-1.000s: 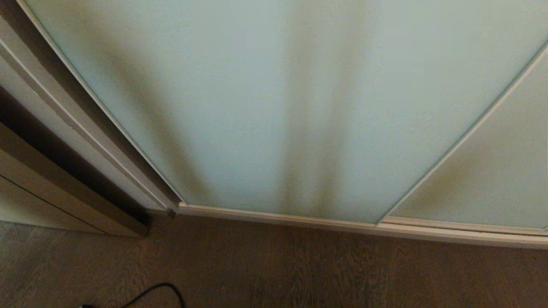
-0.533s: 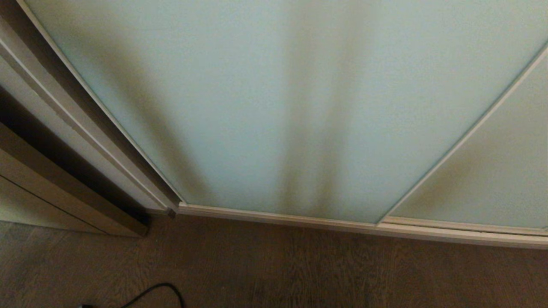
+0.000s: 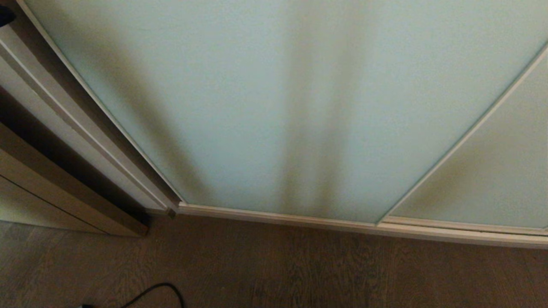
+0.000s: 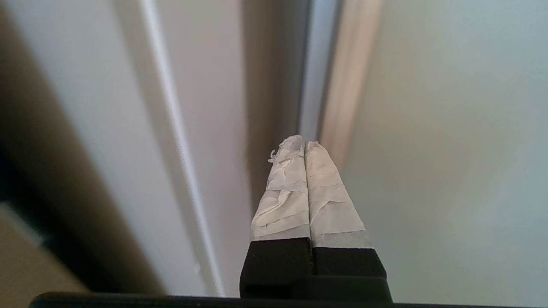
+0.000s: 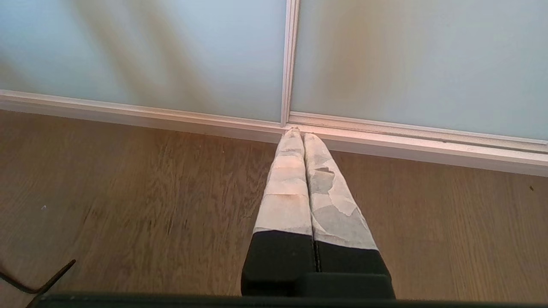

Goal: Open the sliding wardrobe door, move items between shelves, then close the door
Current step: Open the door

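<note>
The sliding wardrobe door [image 3: 265, 107], frosted pale blue-green glass in a slim cream frame, stands closed and fills most of the head view. My left gripper [image 4: 305, 143] is shut and empty. Its taped fingertips point at the door's cream side frame [image 4: 351, 77], where it meets the white side wall [image 4: 205, 85]; I cannot tell if they touch. A small dark shape [image 3: 5, 15] sits at the head view's top left corner. My right gripper [image 5: 299, 133] is shut and empty, hanging parked over the floor by the bottom rail [image 5: 385, 143]. The items and shelves are hidden behind the door.
A second glass panel [image 3: 492, 179] overlaps the door on the right. The cream bottom rail [image 3: 299, 220] runs along the brown wood floor [image 3: 321, 273]. A beige wall post [image 3: 64, 188] stands at the left. A black cable [image 3: 158, 290] lies on the floor near the front left.
A small dark shape has come into the top left corner of the head view. The door, the floor and the cable have not shifted.
</note>
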You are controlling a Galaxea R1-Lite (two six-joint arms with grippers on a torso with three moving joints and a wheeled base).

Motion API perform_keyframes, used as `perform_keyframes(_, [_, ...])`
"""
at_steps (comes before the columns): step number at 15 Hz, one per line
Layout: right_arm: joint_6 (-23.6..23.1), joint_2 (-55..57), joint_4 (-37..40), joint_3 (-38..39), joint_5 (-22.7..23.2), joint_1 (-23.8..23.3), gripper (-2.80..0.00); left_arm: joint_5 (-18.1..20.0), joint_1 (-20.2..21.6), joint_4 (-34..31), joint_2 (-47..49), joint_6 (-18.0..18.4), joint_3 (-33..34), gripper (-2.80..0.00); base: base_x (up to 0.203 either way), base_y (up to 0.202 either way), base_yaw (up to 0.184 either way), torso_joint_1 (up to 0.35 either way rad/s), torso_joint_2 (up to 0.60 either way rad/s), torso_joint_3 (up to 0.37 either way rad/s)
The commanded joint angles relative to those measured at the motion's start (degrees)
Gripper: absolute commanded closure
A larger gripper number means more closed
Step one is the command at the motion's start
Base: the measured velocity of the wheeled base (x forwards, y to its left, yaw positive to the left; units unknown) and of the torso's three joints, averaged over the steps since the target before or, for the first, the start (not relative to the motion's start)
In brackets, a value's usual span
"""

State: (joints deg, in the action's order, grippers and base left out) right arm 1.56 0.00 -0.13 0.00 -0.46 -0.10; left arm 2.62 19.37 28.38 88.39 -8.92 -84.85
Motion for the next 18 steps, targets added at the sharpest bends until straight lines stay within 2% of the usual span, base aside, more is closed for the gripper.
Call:
perform_keyframes(1, [-0.06, 0.0, -0.04, 0.09, 0.02, 0.01, 0.0, 0.86, 0.05, 0.92, 1.13, -0.06, -1.96, 0.0, 0.0, 0.0, 0.0, 0.0, 0.0, 0.0])
perform_keyframes(4, [0.02, 0.0, -0.04, 0.09, 0.02, 0.01, 0.0, -0.33, 1.58, 1.06, 3.86, 0.02, -6.53, 0.0, 0.0, 0.0, 0.0, 0.0, 0.0, 0.0])
perform_keyframes(10, [0.02, 0.0, -0.04, 0.09, 0.02, 0.01, 0.0, -0.27, 1.99, 6.28, 5.95, 0.46, -6.25, 0.0, 0.0, 0.0, 0.0, 0.0, 0.0, 0.0])
perform_keyframes(14, [0.02, 0.0, -0.04, 0.09, 0.02, 0.01, 0.0, 0.35, 1.98, 7.95, 9.21, 0.29, -9.01, 0.0, 0.0, 0.0, 0.0, 0.0, 0.0, 0.0])
perform_keyframes(18, [0.02, 0.0, -0.04, 0.09, 0.02, 0.01, 0.0, 3.68, 1.9, 7.92, 11.02, -0.04, -10.18, 0.0, 0.0, 0.0, 0.0, 0.0, 0.0, 0.0])
